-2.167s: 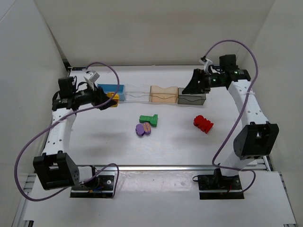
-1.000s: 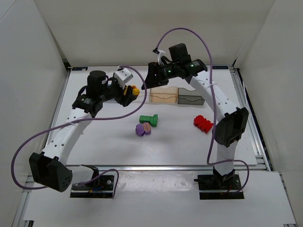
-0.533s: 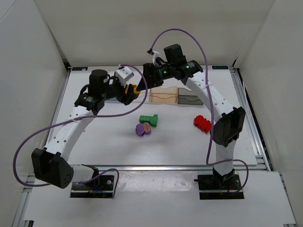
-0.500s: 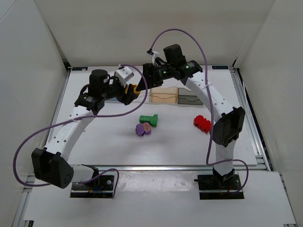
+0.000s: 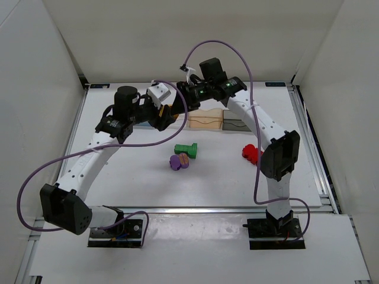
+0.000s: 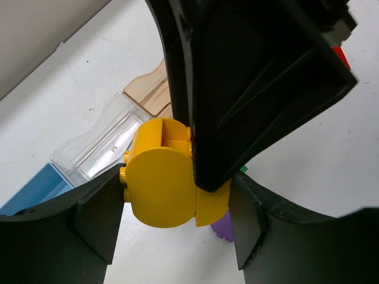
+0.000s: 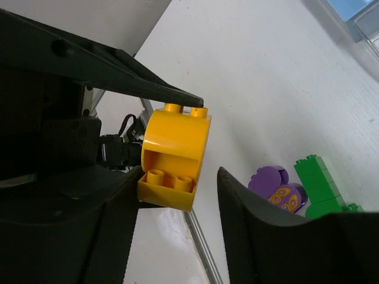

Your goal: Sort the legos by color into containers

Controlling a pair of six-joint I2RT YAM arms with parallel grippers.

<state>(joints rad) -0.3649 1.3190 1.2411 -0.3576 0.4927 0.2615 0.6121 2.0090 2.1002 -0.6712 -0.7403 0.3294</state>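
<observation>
The surface (image 5: 118,171) is carrying a row of containers along its far side. The left arm (image 5: 89,160) and right arm (image 5: 260,127) are reaching in above that row and meeting tip to tip, which looks like a mid-air hand-over rather than a drop.

The blue box (image 6: 35,192), clear box (image 6: 98,148), pale orange box (image 6: 148,94) and grey box (image 5: 235,125) are sitting side by side below.

The left claw (image 6: 172,223) is gripping the yellow lego (image 6: 163,177) by its flanks, leaving its other faces free for the partner. The right claw (image 7: 177,177) is straddling that brick, one finger touching it. I cannot tell whether it is clamping yet.

The green lego (image 5: 186,149), purple lego (image 5: 179,161) and red lego (image 5: 250,154) are lying loose at mid-surface, well apart from the boxes and awaiting their turns.
</observation>
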